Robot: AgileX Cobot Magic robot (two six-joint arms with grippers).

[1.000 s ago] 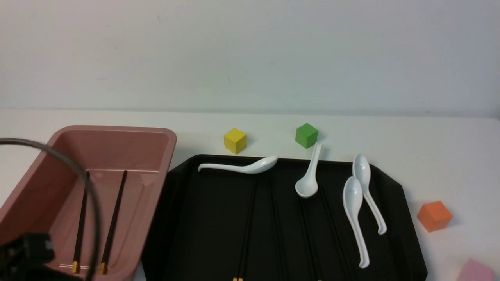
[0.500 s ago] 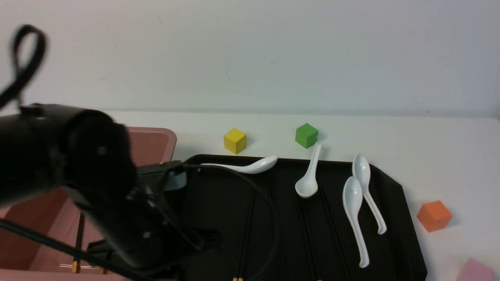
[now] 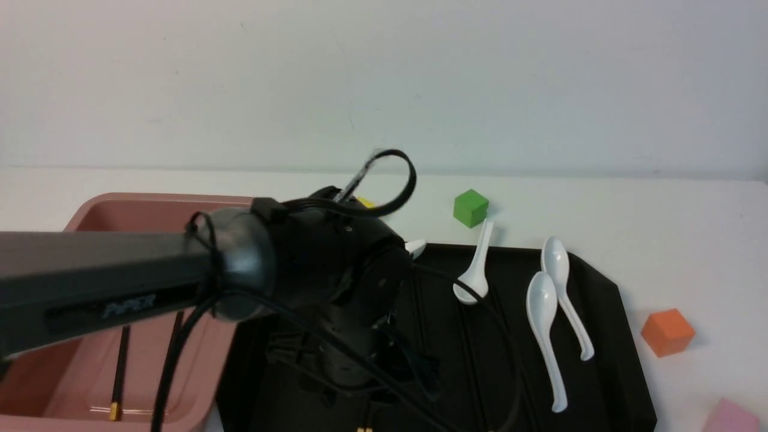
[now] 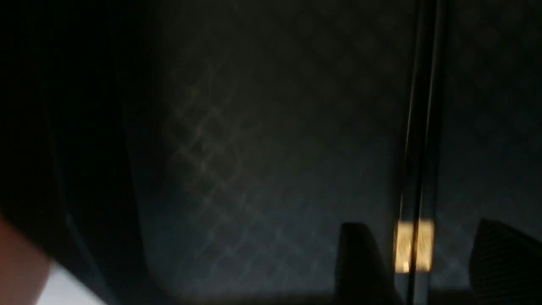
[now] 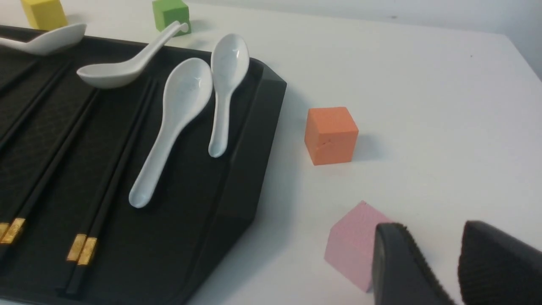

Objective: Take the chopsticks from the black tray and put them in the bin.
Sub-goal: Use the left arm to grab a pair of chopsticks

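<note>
My left arm [image 3: 288, 270] reaches from the left over the black tray [image 3: 606, 324]. In the left wrist view my left gripper [image 4: 419, 226] is open and points down at the tray floor. A pair of chopsticks [image 4: 416, 245] lies side by side between its fingers [image 4: 360, 262], the gold bands level with the tips. More chopsticks [image 5: 82, 248] lie on the tray. Other chopsticks [image 3: 120, 360] rest in the pink bin [image 3: 150, 199]. My right gripper [image 5: 427, 231] is open and empty beside the tray, above the white table; the front view does not show it.
Several white spoons [image 3: 543, 324] lie on the far and right parts of the tray. A green cube [image 3: 471, 207] stands behind the tray, an orange cube [image 3: 667, 331] to its right. A pink block [image 5: 351, 243] sits beside my right gripper's fingers.
My left arm has swung from beside the bin rightward over the tray. It now hides most of the yellow cube and most of one spoon.
</note>
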